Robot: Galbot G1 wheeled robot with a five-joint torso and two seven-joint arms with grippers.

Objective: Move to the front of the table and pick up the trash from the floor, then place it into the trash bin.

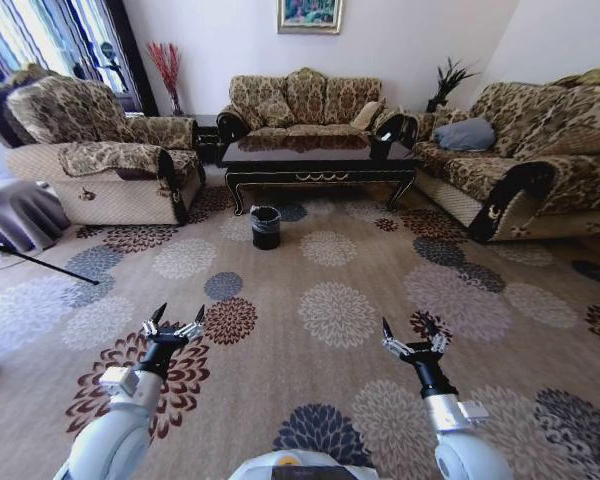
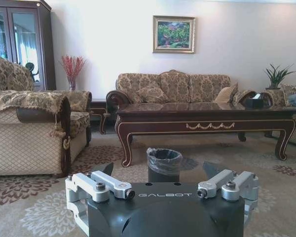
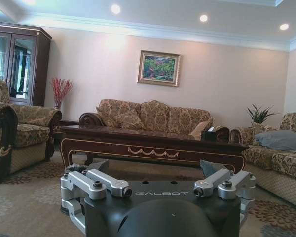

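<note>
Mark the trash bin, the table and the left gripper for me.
trash bin (image 1: pixel 265 228), head view, black side wall.
table (image 1: pixel 315 156), head view, glossy dark top.
left gripper (image 1: pixel 174 322), head view, midway between open fingertips.

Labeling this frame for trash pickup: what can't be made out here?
- Trash pieces on the patterned carpet: too small to spot, head view.
- Small round black trash bin: mostly hidden behind the right gripper, right wrist view.
- Inside of the bin: hidden by its rim, left wrist view.

Trash bin (image 3: pixel 75 169) mostly behind pincer (image 3: pixel 158 170)
</note>
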